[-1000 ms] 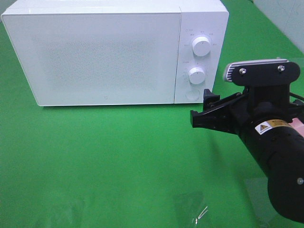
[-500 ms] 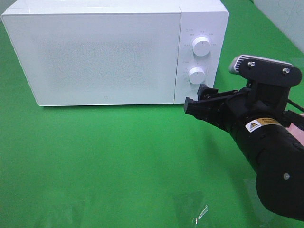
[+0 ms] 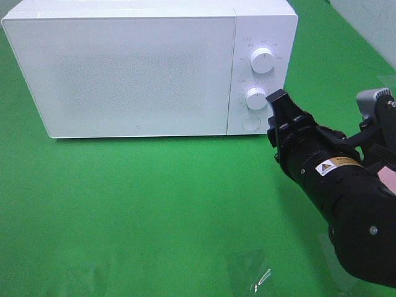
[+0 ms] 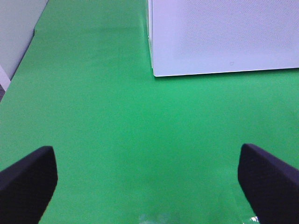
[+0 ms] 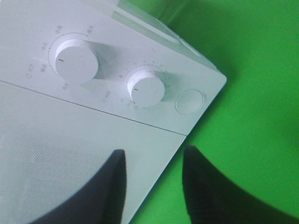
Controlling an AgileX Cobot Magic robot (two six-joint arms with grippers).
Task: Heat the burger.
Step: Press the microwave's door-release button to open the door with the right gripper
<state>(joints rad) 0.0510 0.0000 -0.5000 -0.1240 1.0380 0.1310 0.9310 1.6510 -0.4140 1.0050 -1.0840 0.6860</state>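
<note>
The burger is out of view in every frame. A white microwave (image 3: 136, 74) stands at the back with its door closed. My right gripper (image 3: 276, 100) is rolled on its side just in front of the lower knob (image 3: 255, 98), its tips close to it and not touching. In the right wrist view its jaws (image 5: 154, 151) stand partly apart with nothing between them, and the lower knob (image 5: 146, 87), the upper knob (image 5: 74, 60) and a round button (image 5: 189, 101) show beyond. My left gripper (image 4: 145, 154) hangs wide open above bare green cloth, short of the microwave (image 4: 224, 37).
The upper knob (image 3: 262, 60) and round button (image 3: 250, 123) sit on the control panel at the microwave's right. A pink sliver (image 3: 388, 177) peeks from behind the right arm at the frame edge. Crinkled clear plastic (image 3: 257, 275) lies near the front edge of the green cloth.
The right arm has stayed at about the same height and rolled its wrist, bringing the tips beside the lower knob. Its jaws have narrowed. The left gripper is unchanged.
</note>
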